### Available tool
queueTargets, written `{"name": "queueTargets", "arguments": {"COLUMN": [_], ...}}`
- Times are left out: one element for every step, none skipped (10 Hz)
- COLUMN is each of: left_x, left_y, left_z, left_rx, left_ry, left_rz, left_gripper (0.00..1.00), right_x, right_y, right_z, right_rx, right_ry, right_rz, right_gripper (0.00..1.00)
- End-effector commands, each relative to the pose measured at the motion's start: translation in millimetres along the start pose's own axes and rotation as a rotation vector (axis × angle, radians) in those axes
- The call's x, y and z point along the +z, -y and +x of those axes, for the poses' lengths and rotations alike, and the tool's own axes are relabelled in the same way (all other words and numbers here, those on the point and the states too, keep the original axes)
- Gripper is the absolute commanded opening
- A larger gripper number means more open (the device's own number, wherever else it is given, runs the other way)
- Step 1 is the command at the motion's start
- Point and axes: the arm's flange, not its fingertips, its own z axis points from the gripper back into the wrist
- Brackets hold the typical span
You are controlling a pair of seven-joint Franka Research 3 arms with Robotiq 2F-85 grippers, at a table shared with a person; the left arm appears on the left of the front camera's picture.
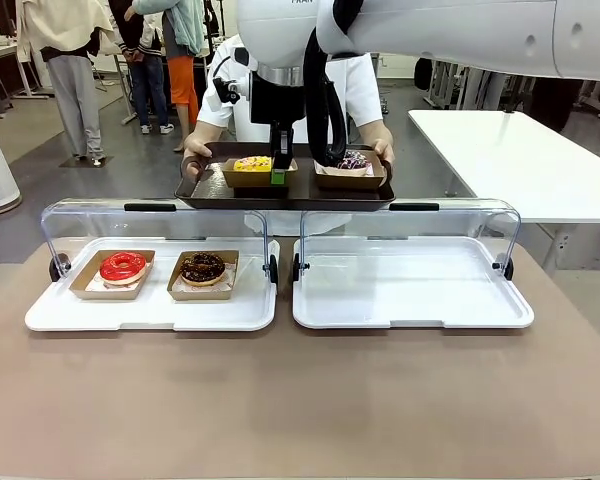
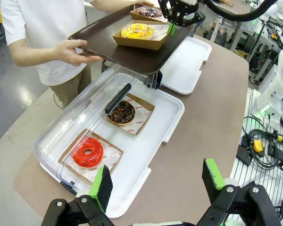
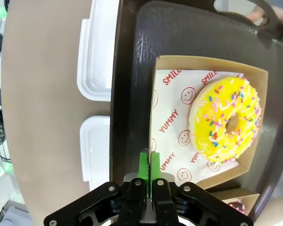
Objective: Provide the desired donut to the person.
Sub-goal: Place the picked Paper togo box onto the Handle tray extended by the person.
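You see the right claw (image 3: 150,165) pinched shut on the rim of the yellow donut's paper tray (image 3: 156,94), resting on the brown tray (image 1: 280,196) the person (image 2: 42,33) holds. Yellow donut (image 3: 225,119) sits inside. Left claw (image 2: 155,181) hangs open above the surface (image 2: 212,127).

The yellow donut (image 3: 225,119) carries multicoloured sprinkles on white paper printed with red smileys (image 3: 172,127). A glossy red donut (image 1: 123,266) and a chocolate donut (image 1: 202,267) sit in tan cardboard trays; the serving tray (image 1: 205,192) is dark brown.
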Motion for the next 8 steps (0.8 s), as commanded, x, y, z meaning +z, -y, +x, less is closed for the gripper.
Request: {"name": "queueTargets", "arguments": {"left_x": [-0.7,-0.7,-0.7,-0.7,-0.7,-0.7,-0.7,-0.7], "left_y": [-0.1,-0.1,-0.1,-0.1,-0.1,-0.1,-0.1,-0.1], "left_z": [1.2,1.2,1.2,1.2,1.2,1.2,1.2,1.2], "left_rx": [0.000,0.000,0.000,0.000,0.000,0.000,0.000,0.000], "left_ry": [0.002,0.002,0.002,0.002,0.002,0.002,0.002,0.002], "left_rz": [0.001,0.001,0.001,0.001,0.001,0.001,0.001,0.001], "left_gripper": [1.00,1.00,1.00,1.00,1.00,1.00,1.00,1.00], "right_x": [-0.3,-3.6,-6.2,-7.8,-9.5,-9.7,-9.3,-6.8], "right_y": [16.3,18.9,19.6,22.6,24.1,22.9,21.9,20.9], "right_z": [6.4,6.8,7.4,7.6,7.6,6.8,6.4,6.9], "right_rx": [-0.025,-0.036,-0.045,-0.056,-0.054,-0.053,-0.053,-0.053], "right_ry": [-0.020,-0.023,-0.024,-0.022,-0.024,-0.019,-0.017,-0.013], "right_rz": [-0.021,-0.022,-0.021,-0.027,-0.036,-0.042,-0.045,-0.048], "right_gripper": [0.02,0.02,0.02,0.02,0.02,0.59,0.60,1.00]}}
